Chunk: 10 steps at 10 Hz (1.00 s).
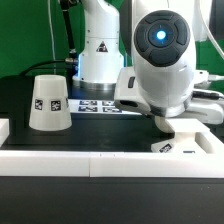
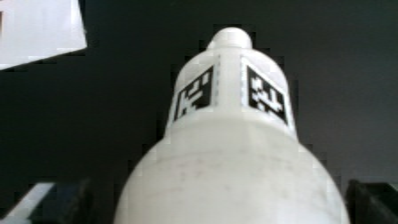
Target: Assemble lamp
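Bulb (image 2: 228, 130) front and centre: white, rounded nose pointing away from the wrist, two square tags on its neck, its fat body filling the space right under the pincer (image 1: 166, 130). Step in hand, by my read, is fetching the bulb, the part that has to go into the base. Are the jaws closed on it? No, they are open. The fingertips show faintly at the dark edges of the wrist view, though from outside the arm's big head hides them; the bulb sits between them. Just below the pincer a tagged white piece (image 1: 165, 149) peeks out, low near the table, likely this same bulb. Next move calls for a sure hold, a lift, then the stem brought upright over the base. That base I cannot pick out for certain. Well off from the pincer, toward the exterior view's left, the shade (image 1: 48, 103) stands alone, wide end down. Between shade and pincer lies the marker board (image 1: 100, 106); behind it, the robot pedestal (image 1: 98, 45). A white front rail (image 1: 60, 160) runs close by the pincer, so there is little room to swing that way.
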Motion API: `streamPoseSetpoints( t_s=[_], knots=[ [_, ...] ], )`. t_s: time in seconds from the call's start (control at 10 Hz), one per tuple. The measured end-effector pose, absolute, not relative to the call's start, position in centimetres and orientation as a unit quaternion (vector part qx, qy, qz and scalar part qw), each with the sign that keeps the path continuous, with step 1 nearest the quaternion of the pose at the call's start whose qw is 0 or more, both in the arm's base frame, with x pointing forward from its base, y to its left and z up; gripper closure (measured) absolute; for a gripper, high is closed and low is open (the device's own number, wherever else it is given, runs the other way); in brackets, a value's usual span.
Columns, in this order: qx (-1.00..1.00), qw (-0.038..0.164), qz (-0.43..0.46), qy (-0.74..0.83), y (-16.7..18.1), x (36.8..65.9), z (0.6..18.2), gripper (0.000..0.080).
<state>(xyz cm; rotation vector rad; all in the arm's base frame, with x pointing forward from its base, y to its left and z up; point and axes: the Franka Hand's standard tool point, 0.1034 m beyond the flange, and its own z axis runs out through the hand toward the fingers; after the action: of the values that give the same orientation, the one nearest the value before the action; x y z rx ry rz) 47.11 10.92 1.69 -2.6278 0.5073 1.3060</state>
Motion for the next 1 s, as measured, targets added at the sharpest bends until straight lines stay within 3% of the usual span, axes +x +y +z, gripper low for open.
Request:
streamPoseSetpoints(
  t_s=[0.2,0.3,0.7,0.9,1.0],
  knots=[
    [-0.879,0.082,0.438,0.171,10.8,47.0,1.6,0.0100],
    [-0.879,0.082,0.438,0.171,10.8,47.0,1.6,0.0217],
    [-0.880,0.087,0.435,0.171,9.9,47.3,1.6,0.0223],
    [-0.876,0.091,0.439,0.176,8.5,48.0,2.8,0.0223],
    [-0.872,0.095,0.447,0.174,7.9,48.9,4.4,0.0223]
  ],
)
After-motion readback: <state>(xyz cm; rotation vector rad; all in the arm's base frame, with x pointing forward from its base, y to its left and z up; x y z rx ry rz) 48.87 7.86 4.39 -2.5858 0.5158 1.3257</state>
